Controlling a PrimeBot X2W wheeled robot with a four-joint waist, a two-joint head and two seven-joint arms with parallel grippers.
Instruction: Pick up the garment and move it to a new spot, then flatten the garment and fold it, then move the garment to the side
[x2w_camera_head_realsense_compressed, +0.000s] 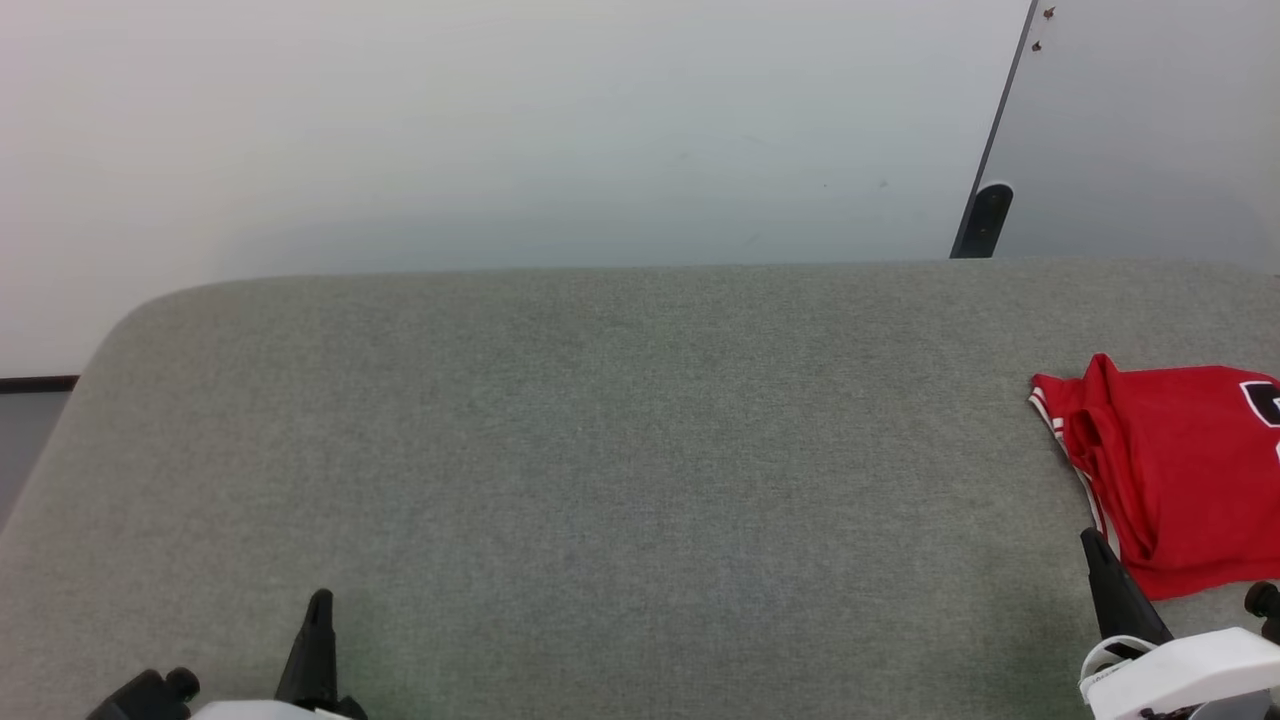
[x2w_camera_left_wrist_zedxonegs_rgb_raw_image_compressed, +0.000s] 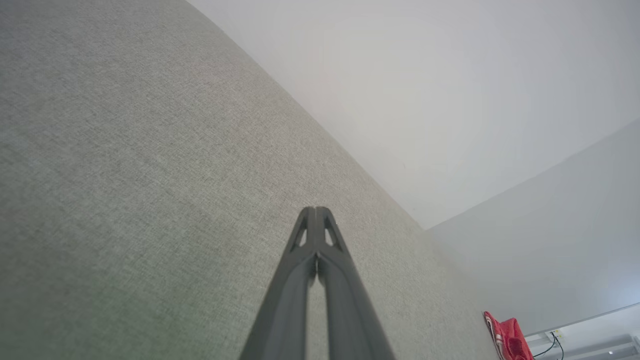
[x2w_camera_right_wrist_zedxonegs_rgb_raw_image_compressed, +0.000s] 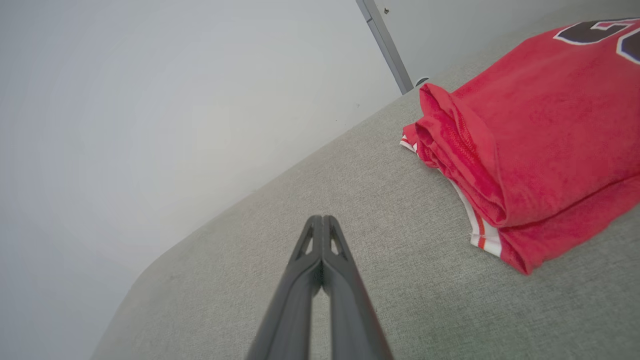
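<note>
The grey fabric tabletop (x2w_camera_head_realsense_compressed: 600, 450) stands before a pale wall (x2w_camera_head_realsense_compressed: 500, 120). The folded red garment (x2w_camera_head_realsense_compressed: 1180, 470) lies at its right edge. At the near edge, the left gripper (x2w_camera_head_realsense_compressed: 319, 600) and the right gripper (x2w_camera_head_realsense_compressed: 1092, 542) point far, jaws closed and empty, the right one just beside the garment.

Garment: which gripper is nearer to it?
Right. The right gripper, jaws shut, is close beside the garment's left edge; the left gripper is far off to its left.
</note>
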